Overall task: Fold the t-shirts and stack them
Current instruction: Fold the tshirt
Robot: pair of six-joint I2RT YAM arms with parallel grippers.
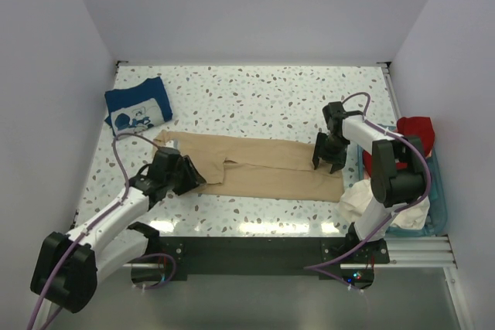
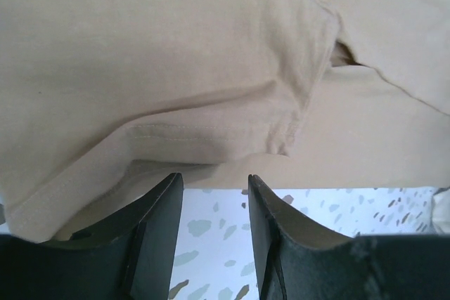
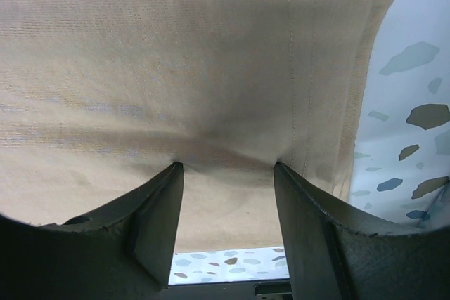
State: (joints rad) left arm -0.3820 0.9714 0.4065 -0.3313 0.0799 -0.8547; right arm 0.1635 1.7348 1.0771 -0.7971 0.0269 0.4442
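A tan-beige t-shirt [image 1: 263, 168] lies spread in a long band across the middle of the table. My left gripper [image 1: 193, 177] is at its left end. In the left wrist view its jaws [image 2: 214, 177] stand open at the shirt's near edge [image 2: 211, 103], with bare table between them. My right gripper [image 1: 329, 158] is over the shirt's right end. In the right wrist view it [image 3: 226, 166] is open, with both fingertips pressed down on the tan cloth [image 3: 211, 68] near the hem. A folded navy blue t-shirt with a white print [image 1: 138, 106] lies at the back left.
A teal basket [image 1: 439, 199] stands on the table, at its right edge. It holds a red shirt [image 1: 416, 130], and a cream-white shirt [image 1: 362, 199] spills over its near-left side. White walls close in the table on three sides.
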